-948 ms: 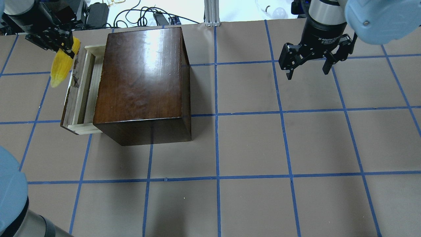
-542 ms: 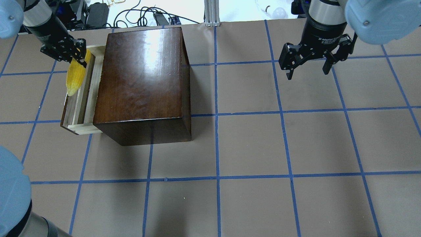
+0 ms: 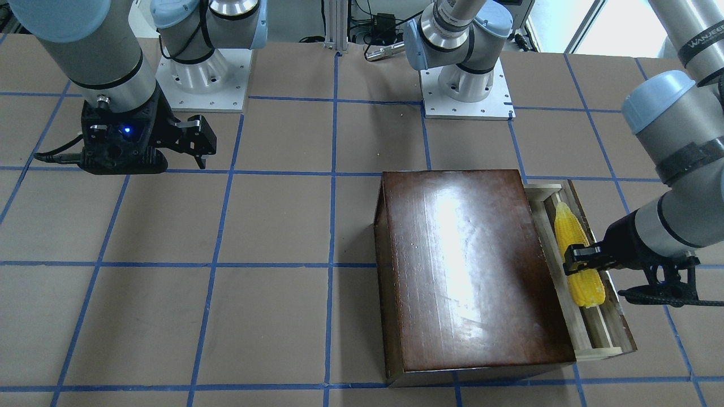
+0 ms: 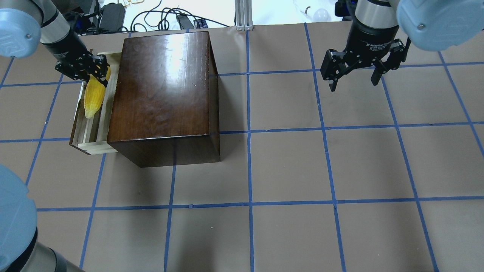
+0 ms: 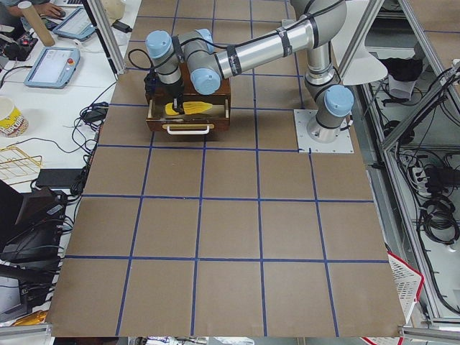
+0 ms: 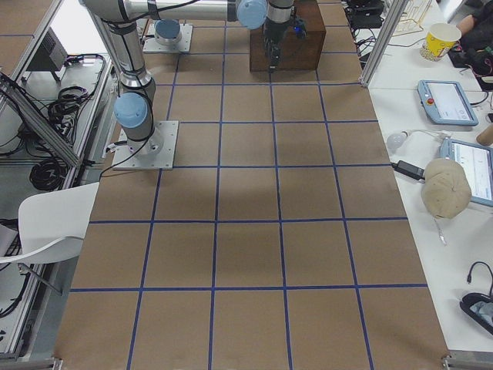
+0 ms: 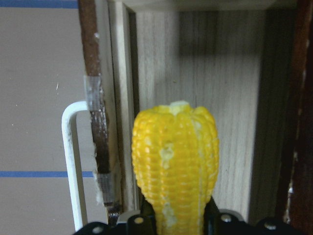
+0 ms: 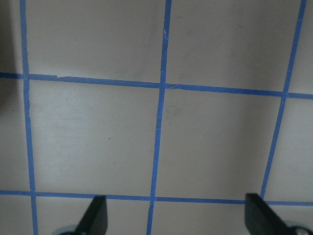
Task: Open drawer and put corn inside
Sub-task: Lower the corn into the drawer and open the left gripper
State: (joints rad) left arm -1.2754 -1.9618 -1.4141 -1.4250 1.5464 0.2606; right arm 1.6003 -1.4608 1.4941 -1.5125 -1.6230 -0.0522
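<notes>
At ten o'clock on the table, the drawer [image 4: 97,147] stands pulled out of the box [image 4: 162,87]. Above its floor hangs the corn [image 4: 93,99], its middle pinched by the left gripper [image 4: 96,74]; contact with the wood is unclear. At two o'clock, the right gripper [image 4: 353,81] gapes wide, empty.

drawer [image 4: 92,132]: pale wood, dark front, pulled open on box's [image 4: 162,87] left side | corn [image 4: 93,99]: yellow, lengthways in it, pinched by left claw [image 4: 99,74]
</notes>
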